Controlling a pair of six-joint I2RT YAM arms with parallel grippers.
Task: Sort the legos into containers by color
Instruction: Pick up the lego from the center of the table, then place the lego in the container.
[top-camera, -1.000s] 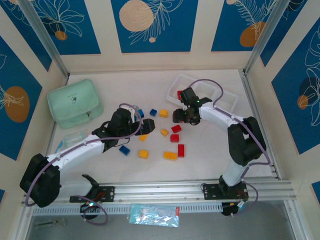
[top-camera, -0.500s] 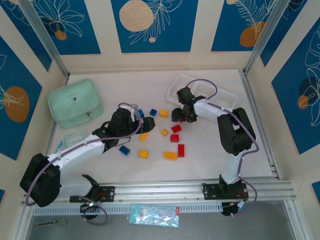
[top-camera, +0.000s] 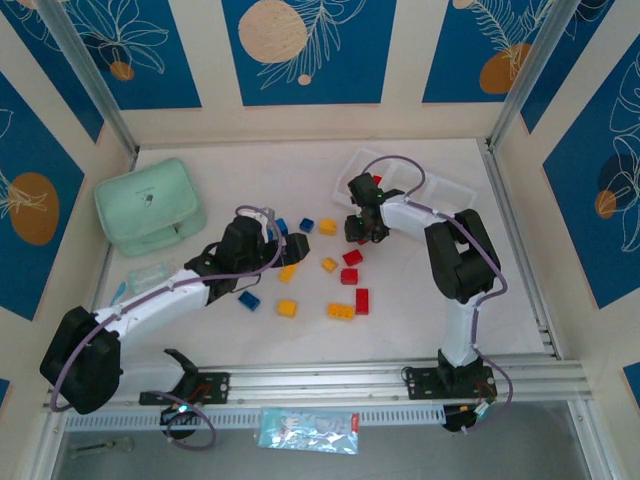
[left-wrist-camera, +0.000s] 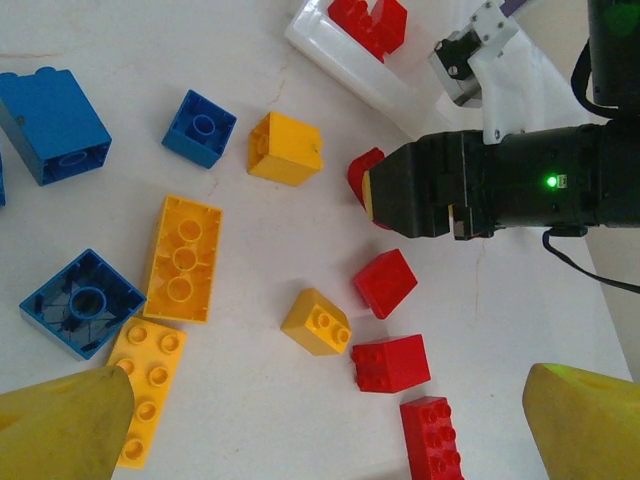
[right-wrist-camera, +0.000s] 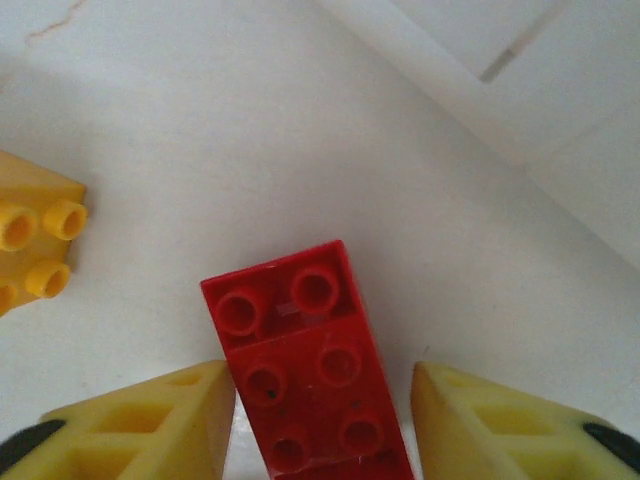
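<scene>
Straddles the red brick lengthwise with the right end effector, part-open, one finger seemingly touching, the other just clear, nothing clamped yet.

Lab cell: aluminium rails, printed panels.

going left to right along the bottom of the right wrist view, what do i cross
yellow finger → red lego, lying between the two fingers → other yellow finger
</scene>
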